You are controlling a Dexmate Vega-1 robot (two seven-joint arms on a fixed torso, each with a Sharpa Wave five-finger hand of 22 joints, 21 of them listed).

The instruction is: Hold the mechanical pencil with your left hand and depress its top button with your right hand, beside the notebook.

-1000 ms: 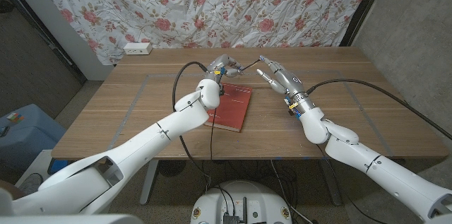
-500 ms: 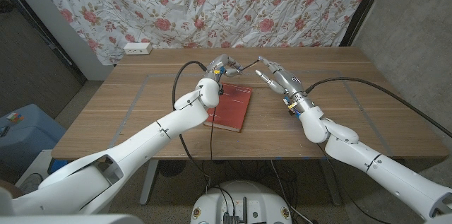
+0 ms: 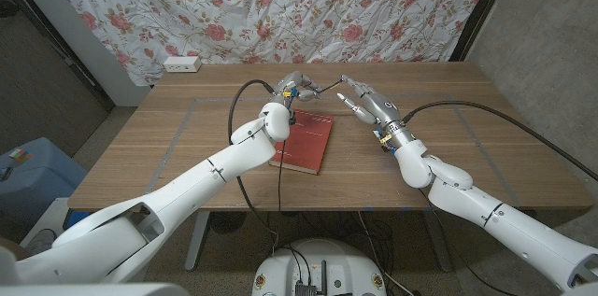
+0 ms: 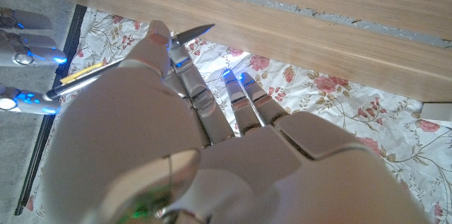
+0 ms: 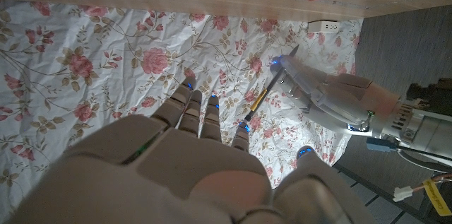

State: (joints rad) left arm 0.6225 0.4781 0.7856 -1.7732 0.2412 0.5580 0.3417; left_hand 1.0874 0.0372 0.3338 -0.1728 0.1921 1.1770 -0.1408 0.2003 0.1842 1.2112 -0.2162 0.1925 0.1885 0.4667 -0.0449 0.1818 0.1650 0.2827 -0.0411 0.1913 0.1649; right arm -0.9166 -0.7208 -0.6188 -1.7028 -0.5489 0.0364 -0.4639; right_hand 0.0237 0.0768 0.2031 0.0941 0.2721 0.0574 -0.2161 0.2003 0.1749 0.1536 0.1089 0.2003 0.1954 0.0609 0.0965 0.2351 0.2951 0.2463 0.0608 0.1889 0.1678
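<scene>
My left hand [image 3: 293,87] holds the mechanical pencil [image 3: 322,84] above the table, just beyond the far edge of the red notebook [image 3: 305,140]. The pencil is slim and silver with a yellow band [image 4: 85,74], and it slants toward my right hand [image 3: 366,104]. In the left wrist view the left hand's thumb and index finger pinch the pencil's barrel. My right hand is open with its fingers stretched out. One fingertip [image 3: 343,78] is at the pencil's free end; whether it touches is unclear. The right wrist view shows the pencil [image 5: 262,95] sticking out of the left hand [image 5: 332,91].
A wooden table [image 3: 187,147] carries the notebook at its middle. A white power strip [image 3: 181,63] lies at the far left corner. A floral cloth [image 3: 280,7] hangs behind the table. A blue box [image 3: 26,176] stands on the floor to the left.
My right hand has crept slightly toward the pencil's free end. The left hand and the pencil have stayed in place.
</scene>
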